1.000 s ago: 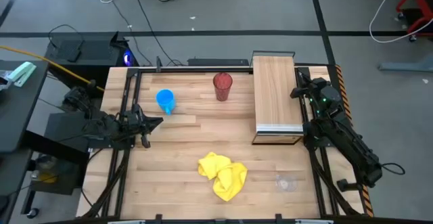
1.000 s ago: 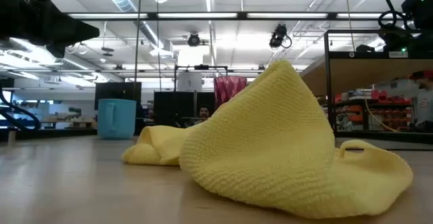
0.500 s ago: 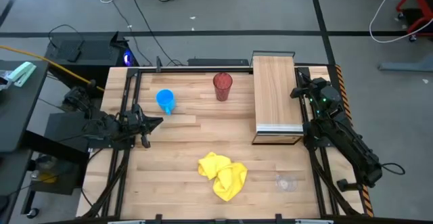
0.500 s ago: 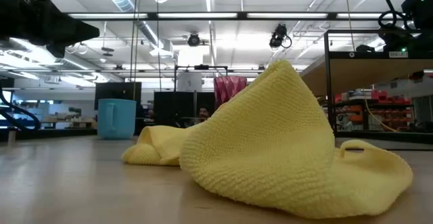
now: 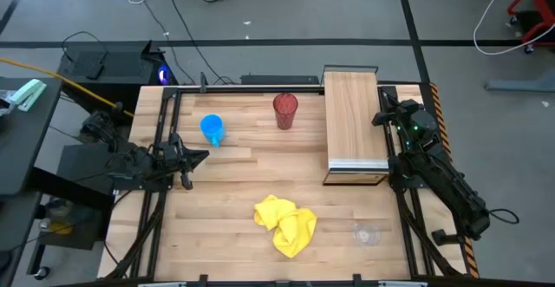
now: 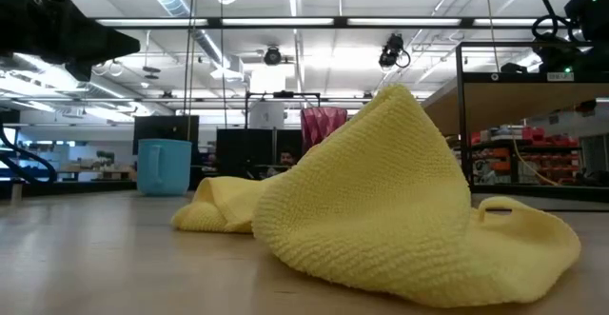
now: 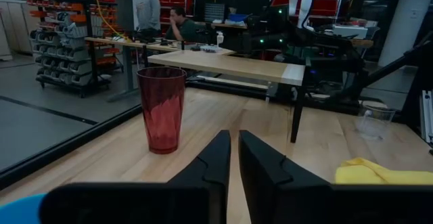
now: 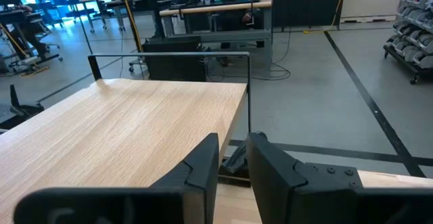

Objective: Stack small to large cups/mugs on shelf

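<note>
The blue mug (image 5: pixel 212 129) stands upright on the tabletop at the far left, and also shows in the low view (image 6: pixel 164 167). The dark red tumbler (image 5: pixel 285 110) stands upright at the far middle, ahead of my left gripper in its wrist view (image 7: pixel 162 109). The clear cup (image 5: pixel 368 233) stands near the front right corner. The light-wood shelf (image 5: pixel 354 122) stands on thin legs at the far right, with nothing on its top. My left gripper (image 5: pixel 201 155) is shut and empty at the table's left edge, near the mug. My right gripper (image 5: pixel 382 105) is partly open and empty beside the shelf's right edge.
A crumpled yellow cloth (image 5: pixel 284 224) lies at the front middle and fills most of the low view (image 6: pixel 381 201). Black frame rails run along the table's left and right edges. People (image 7: pixel 145 7) are at benches in the room beyond the table.
</note>
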### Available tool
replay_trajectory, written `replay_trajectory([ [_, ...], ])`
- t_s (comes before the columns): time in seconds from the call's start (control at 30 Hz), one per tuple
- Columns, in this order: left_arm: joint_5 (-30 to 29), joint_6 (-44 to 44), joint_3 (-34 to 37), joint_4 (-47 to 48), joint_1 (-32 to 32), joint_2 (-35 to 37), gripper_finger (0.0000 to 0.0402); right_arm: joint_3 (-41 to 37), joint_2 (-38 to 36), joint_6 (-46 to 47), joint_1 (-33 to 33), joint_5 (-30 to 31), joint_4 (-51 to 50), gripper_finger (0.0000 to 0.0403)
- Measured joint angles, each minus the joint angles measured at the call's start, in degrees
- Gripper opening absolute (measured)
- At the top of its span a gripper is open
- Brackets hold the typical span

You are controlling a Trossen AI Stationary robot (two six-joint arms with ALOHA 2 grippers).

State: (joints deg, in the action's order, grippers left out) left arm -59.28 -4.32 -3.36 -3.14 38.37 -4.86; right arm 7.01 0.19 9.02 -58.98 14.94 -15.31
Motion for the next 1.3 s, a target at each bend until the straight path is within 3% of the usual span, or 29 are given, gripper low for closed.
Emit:
replay_trajectory([
  [0.57,-0.7,0.0,0.0,-1.6,-0.5,0.0,0.0037,0.0,0.0,0.0,0.0,0.0,0.0,0.0085],
  [1.13,-2.2,-31.6,0.0,-5.2,-0.4,0.0,0.0028,0.0,0.0,-0.8,0.0,0.0,0.0,0.0085],
  [1.3,-6.0,-34.4,0.0,-8.8,-0.4,0.0,0.0034,0.0,0.0,-3.0,0.0,0.0,0.0,0.0085],
])
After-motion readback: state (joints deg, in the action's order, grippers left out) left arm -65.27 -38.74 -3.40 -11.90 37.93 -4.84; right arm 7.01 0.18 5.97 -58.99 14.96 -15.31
